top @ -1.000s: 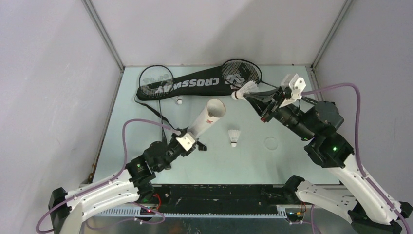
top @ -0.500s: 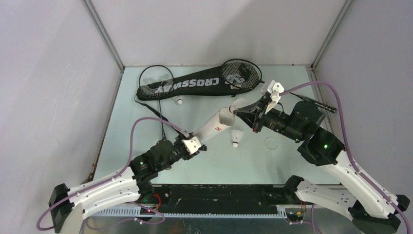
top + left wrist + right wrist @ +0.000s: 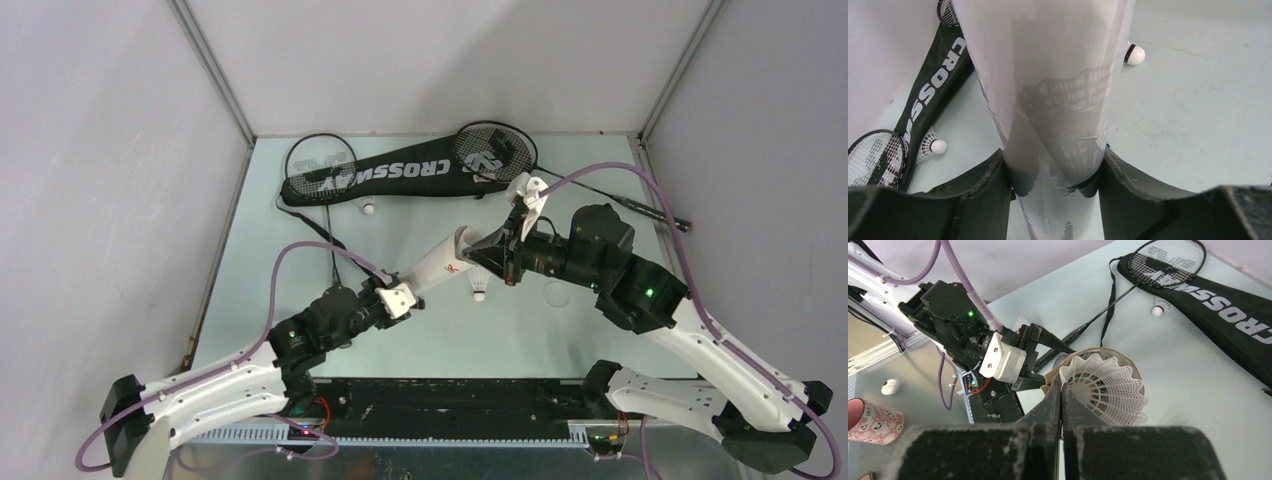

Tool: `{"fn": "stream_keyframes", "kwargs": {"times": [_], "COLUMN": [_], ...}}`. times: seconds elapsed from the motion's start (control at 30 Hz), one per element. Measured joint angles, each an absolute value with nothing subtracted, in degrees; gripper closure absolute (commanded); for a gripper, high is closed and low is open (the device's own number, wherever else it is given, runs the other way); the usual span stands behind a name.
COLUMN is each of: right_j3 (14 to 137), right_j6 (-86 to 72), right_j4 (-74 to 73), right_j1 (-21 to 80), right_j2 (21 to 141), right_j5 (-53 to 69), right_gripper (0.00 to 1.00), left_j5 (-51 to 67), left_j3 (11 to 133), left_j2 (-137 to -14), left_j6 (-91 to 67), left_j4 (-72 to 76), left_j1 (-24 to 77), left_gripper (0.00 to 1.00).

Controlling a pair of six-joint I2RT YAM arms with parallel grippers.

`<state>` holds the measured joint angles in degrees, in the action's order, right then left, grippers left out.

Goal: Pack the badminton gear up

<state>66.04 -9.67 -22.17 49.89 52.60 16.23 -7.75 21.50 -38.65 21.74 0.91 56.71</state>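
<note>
Packing was barely begun: your left end effector (image 3: 1053,167) clamped the tilted tube (image 3: 435,265) over the table (image 3: 440,335), your right end effector (image 3: 1060,390), pinched shut on one shuttlecock (image 3: 1108,385), held it at the tube's mouth, while two loose shuttlecocks (image 3: 369,206) (image 3: 480,290) and both rackets (image 3: 318,165) (image 3: 490,150) lay outside the bag (image 3: 400,175).

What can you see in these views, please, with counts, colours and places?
black "CROSSWAY" racket bag with strap: one, black, far side of the table.
thin black rackets: two, black, a head at each end of the bag.
small white feather shuttlecocks: three, white; one beside the bag, one mid-table, one at the tube's mouth.
long white tube with red logo: one, white, held tilted above the table.
pink patterned cup: one, pink, lower left of the right wrist view.
left end effector: shut on the tube.
right end effector: shut on that shuttlecock's skirt.
</note>
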Motion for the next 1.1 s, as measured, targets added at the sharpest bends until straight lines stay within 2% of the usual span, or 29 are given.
{"fn": "stream_keyframes", "kwargs": {"times": [0.3,0.43,0.5,0.57,0.6,0.63,0.7,0.83,1.1], "right_j3": [66.0,66.0,66.2,67.9,68.9,70.1,72.3,73.6,70.4], "right_j6": [-13.6,-14.6,-14.6,-13.7,-13.4,-12.5,-10.5,-9.1,-10.7], "right_j4": [-22.6,-22.3,-22.4,-23.6,-23.9,-24.7,-25.9,-25.6,-21.2], "right_j1": [50.3,50.4,50.4,50.1,50.1,50.1,49.5,46.5,33.6], "right_j2": [54.6,58.6,60.3,61.8,62.1,62.4,61.9,58.0,48.8], "right_j5": [14.9,17.3,18.9,19.4,19.4,19.1,18.4,19.0,19.9], "right_gripper": [0.92,0.81,0.71,0.53,0.47,0.36,0.21,0.02,0.01], "left_j5": [-2.5,-1.0,-1.4,-2.6,-3.2,-4.2,-5.7,-6.9,-11.5], "left_j3": [21.3,20.3,19.4,19.2,19.2,19.2,19.1,18.0,14.5], "left_j2": [-36.3,-34.3,-34.0,-33.6,-33.6,-33.6,-33.5,-33.1,-28.7], "left_j6": [23.9,24.6,24.8,25.1,25.0,24.9,24.1,23.4,21.7], "left_j4": [0.8,-0.1,-0.6,-0.9,-0.8,-0.7,-0.1,2.7,8.5], "left_j1": [56.7,56.6,56.4,56.0,55.9,55.9,55.7,56.2,56.9], "left_gripper": [1.00,1.00,1.00,1.00,1.00,1.00,1.00,1.00,1.00]}}
